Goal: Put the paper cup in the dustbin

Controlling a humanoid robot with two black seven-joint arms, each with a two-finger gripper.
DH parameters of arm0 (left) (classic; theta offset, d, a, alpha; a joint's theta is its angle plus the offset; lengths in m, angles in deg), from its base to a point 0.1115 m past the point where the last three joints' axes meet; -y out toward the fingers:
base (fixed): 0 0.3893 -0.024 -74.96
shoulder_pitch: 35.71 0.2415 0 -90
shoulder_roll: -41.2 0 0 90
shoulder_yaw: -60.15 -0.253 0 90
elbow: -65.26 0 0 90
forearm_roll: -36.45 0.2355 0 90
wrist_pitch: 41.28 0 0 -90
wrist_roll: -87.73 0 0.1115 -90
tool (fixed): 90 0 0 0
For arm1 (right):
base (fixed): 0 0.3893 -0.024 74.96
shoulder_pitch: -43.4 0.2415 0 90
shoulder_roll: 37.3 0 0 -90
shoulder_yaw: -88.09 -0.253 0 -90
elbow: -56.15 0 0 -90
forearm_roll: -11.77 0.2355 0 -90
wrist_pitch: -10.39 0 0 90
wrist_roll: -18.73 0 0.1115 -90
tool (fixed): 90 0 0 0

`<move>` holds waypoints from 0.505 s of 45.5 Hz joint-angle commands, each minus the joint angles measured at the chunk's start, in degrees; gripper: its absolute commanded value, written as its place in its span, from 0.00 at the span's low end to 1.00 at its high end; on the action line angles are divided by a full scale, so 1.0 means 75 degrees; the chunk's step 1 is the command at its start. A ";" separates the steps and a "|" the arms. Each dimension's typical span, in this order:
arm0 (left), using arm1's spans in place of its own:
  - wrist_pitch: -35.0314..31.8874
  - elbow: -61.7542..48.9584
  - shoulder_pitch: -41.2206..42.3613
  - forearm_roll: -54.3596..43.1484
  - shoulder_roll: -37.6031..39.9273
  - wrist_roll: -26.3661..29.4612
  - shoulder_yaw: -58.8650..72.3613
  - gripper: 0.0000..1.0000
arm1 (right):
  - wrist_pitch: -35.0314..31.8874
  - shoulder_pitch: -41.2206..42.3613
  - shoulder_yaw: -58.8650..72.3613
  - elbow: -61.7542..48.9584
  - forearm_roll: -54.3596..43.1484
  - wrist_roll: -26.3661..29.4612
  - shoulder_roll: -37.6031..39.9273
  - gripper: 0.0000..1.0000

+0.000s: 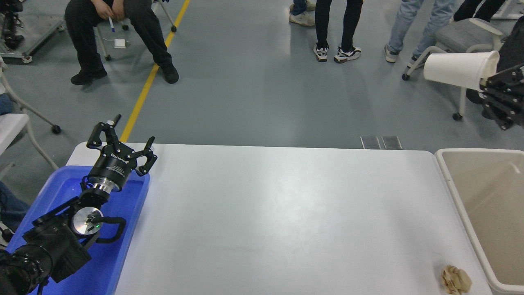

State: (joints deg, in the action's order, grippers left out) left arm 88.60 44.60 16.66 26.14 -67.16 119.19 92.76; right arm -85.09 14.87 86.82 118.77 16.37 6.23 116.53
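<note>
The white paper cup (458,69) hangs on its side high at the picture's upper right, base pointing left. My right gripper (489,84) is shut on the cup's rim, its black fingers coming in from the right edge. Below it stands the beige dustbin (446,172) beside the table's right end; the cup is above and beyond the bin's far rim. The left gripper (123,141) stays parked open over the blue tray at the lower left, holding nothing.
A crumpled tan paper ball (455,279) lies at the table's front right corner. The blue tray (135,205) sits at the left end. A wheeled chair (450,41) and several people's legs are on the floor beyond the table.
</note>
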 commanded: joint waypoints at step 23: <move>-0.0020 0.0001 0.0001 -0.0008 0.0000 0.0011 0.0000 1.00 | 0.0039 -0.2922 -0.0169 -0.6649 0.1801 0.0962 -0.3154 0.00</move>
State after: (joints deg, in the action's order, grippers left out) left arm 88.54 44.60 16.67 26.08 -67.17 119.19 92.76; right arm -84.74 -2.47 86.41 86.64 28.35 8.22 100.63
